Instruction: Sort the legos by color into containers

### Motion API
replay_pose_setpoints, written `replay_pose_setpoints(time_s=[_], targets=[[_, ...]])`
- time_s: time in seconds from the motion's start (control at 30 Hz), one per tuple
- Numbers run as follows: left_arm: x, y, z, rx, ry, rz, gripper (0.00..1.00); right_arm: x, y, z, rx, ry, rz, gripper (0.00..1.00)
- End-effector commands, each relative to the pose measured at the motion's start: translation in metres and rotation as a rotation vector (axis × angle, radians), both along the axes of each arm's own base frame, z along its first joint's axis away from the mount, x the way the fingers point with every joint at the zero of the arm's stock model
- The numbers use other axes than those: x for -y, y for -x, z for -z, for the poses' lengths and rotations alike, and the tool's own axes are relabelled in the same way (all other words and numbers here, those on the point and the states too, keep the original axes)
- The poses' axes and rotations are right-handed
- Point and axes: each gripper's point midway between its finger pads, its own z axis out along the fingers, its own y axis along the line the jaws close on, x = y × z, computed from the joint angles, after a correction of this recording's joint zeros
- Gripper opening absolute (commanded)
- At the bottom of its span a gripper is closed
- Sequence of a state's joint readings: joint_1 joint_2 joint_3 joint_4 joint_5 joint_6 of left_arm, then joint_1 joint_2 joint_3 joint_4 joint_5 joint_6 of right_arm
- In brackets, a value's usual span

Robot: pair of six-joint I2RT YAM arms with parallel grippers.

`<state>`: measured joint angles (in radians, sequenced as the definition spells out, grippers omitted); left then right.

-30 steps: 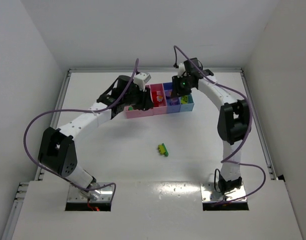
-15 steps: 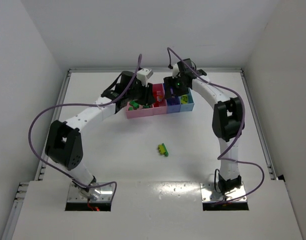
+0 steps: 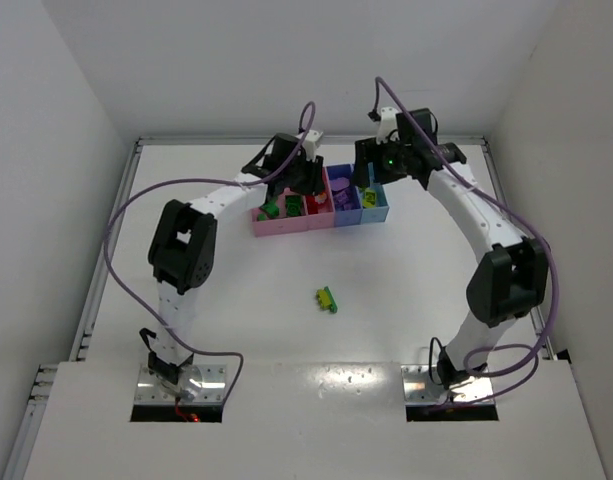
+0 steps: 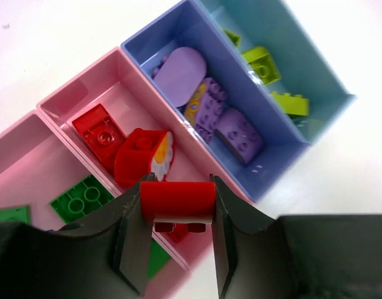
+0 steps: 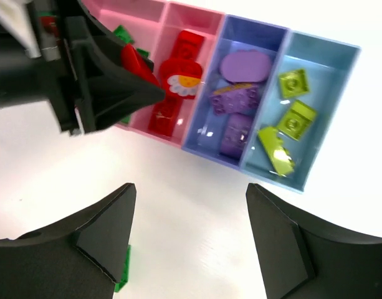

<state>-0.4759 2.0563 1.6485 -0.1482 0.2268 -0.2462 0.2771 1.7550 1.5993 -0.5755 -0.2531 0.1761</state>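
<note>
My left gripper [image 4: 180, 187] is shut on a red lego [image 4: 177, 198] and hangs over the near end of the narrow pink bin [image 4: 72, 99], which holds red legos [image 4: 100, 131]. The wide pink bin [image 4: 16, 165] has green legos [image 4: 81, 198]. Purple legos [image 4: 237, 134] lie in the blue-violet bin [image 4: 178, 22], and yellow-green legos [image 4: 262, 62] in the light blue bin [image 4: 284, 34]. My right gripper [image 5: 189, 205] stands open and empty above the table in front of the containers [image 3: 321, 212]. A green-and-yellow lego stack [image 3: 327, 298] lies on the table.
White walls close the table at the back and on both sides. The row of bins sits near the back wall. A green lego edge [image 5: 123, 285] shows beside my right gripper's left finger. Purple cables loop off both arms.
My right gripper has opened and risen. The left arm has swung right with the red lego, from the wide pink bin toward the narrow pink one.
</note>
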Motion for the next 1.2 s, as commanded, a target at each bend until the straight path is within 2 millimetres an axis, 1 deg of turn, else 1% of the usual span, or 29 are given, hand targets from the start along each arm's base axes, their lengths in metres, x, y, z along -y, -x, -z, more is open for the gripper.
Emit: replay_pose_setpoints(time_s=[0.0, 0.03, 0.07, 0.13, 0.17, 0.23, 0.27, 0.3, 0.37, 0.43, 0.47, 0.57, 0.6, 0.67, 0.7, 0.73, 0.77, 0.8, 0.83, 0.87, 0.9, 0.93, 0.97, 1.0, 1.03, 1.07, 1.1, 1.13, 1.17], targets=[[-0.002, -0.027, -0.009, 0.071, -0.009, -0.035, 0.20, 0.028, 0.003, 0.004, 0.012, 0.028, 0.047, 0.72], [-0.004, -0.032, -0.003, 0.070, -0.023, -0.055, 0.22, 0.032, 0.002, 0.000, 0.020, 0.025, 0.056, 0.72], [-0.002, -0.035, -0.002, 0.072, -0.022, -0.055, 0.24, 0.040, 0.006, 0.011, -0.014, 0.025, 0.065, 0.72], [-0.003, -0.039, 0.018, 0.052, -0.048, -0.059, 0.32, 0.046, 0.009, 0.003, 0.002, 0.014, 0.072, 0.73], [-0.001, -0.042, 0.017, 0.058, -0.045, -0.059, 0.35, 0.046, 0.011, 0.008, -0.012, 0.017, 0.072, 0.73], [-0.002, -0.048, 0.020, 0.062, -0.054, -0.076, 0.44, 0.051, 0.013, 0.008, -0.018, 0.001, 0.074, 0.73], [-0.001, -0.050, 0.015, 0.073, -0.048, -0.077, 0.54, 0.048, 0.017, 0.011, -0.028, -0.008, 0.048, 0.73], [-0.001, -0.050, 0.021, 0.065, -0.053, -0.076, 0.58, 0.049, 0.019, 0.012, -0.034, -0.014, 0.035, 0.73], [-0.001, -0.050, 0.021, 0.065, -0.053, -0.076, 0.62, 0.043, 0.024, 0.010, -0.038, -0.045, -0.034, 0.73], [0.002, -0.048, 0.007, 0.081, -0.033, -0.061, 0.64, 0.036, 0.035, 0.012, -0.043, -0.063, -0.109, 0.73], [0.003, -0.041, 0.002, 0.077, -0.022, -0.042, 0.66, 0.028, 0.043, 0.007, -0.026, -0.081, -0.189, 0.73], [0.006, -0.031, -0.015, 0.090, 0.012, -0.001, 0.69, 0.018, 0.060, 0.013, -0.048, -0.127, -0.280, 0.72], [0.005, -0.024, -0.028, 0.101, 0.025, 0.011, 0.70, 0.017, 0.069, 0.022, -0.063, -0.126, -0.320, 0.71], [0.006, -0.014, -0.046, 0.116, 0.059, 0.027, 0.71, 0.011, 0.079, 0.027, -0.065, -0.137, -0.370, 0.71], [0.003, -0.008, -0.047, 0.114, 0.058, 0.027, 0.71, 0.010, 0.089, 0.034, -0.064, -0.119, -0.402, 0.71], [0.002, 0.000, -0.072, 0.142, 0.088, 0.035, 0.71, 0.011, 0.094, 0.033, -0.054, -0.114, -0.409, 0.71], [0.001, 0.007, -0.083, 0.154, 0.100, 0.046, 0.71, 0.011, 0.096, 0.035, -0.046, -0.113, -0.410, 0.71], [-0.002, 0.014, -0.085, 0.152, 0.099, 0.047, 0.71, 0.013, 0.101, 0.046, -0.062, -0.108, -0.417, 0.71], [-0.007, 0.019, -0.093, 0.159, 0.110, 0.054, 0.71, 0.013, 0.103, 0.045, -0.046, -0.099, -0.429, 0.71], [-0.006, 0.035, -0.120, 0.206, 0.141, 0.108, 0.71, 0.015, 0.109, 0.051, -0.068, -0.094, -0.435, 0.71], [-0.007, 0.045, -0.127, 0.220, 0.147, 0.136, 0.71, 0.014, 0.112, 0.049, -0.053, -0.096, -0.455, 0.70], [-0.015, 0.056, -0.115, 0.203, 0.123, 0.157, 0.71, 0.013, 0.118, 0.053, -0.058, -0.102, -0.490, 0.70], [-0.019, 0.067, -0.113, 0.190, 0.113, 0.173, 0.71, 0.012, 0.122, 0.052, -0.045, -0.102, -0.505, 0.70], [-0.026, 0.081, -0.128, 0.220, 0.117, 0.177, 0.71, 0.014, 0.129, 0.055, -0.046, -0.098, -0.511, 0.70], [-0.032, 0.093, -0.110, 0.178, 0.101, 0.177, 0.71, 0.010, 0.133, 0.058, -0.042, -0.088, -0.539, 0.70], [-0.036, 0.101, -0.106, 0.162, 0.095, 0.177, 0.71, 0.012, 0.138, 0.061, -0.042, -0.083, -0.546, 0.68], [-0.045, 0.103, -0.104, 0.162, 0.089, 0.156, 0.71, 0.007, 0.144, 0.065, -0.054, -0.084, -0.563, 0.67], [-0.051, 0.116, -0.101, 0.150, 0.084, 0.156, 0.71, 0.001, 0.150, 0.065, -0.032, -0.070, -0.606, 0.67], [-0.056, 0.120, -0.099, 0.160, 0.075, 0.164, 0.71, 0.000, 0.158, 0.070, -0.038, -0.058, -0.624, 0.67]])
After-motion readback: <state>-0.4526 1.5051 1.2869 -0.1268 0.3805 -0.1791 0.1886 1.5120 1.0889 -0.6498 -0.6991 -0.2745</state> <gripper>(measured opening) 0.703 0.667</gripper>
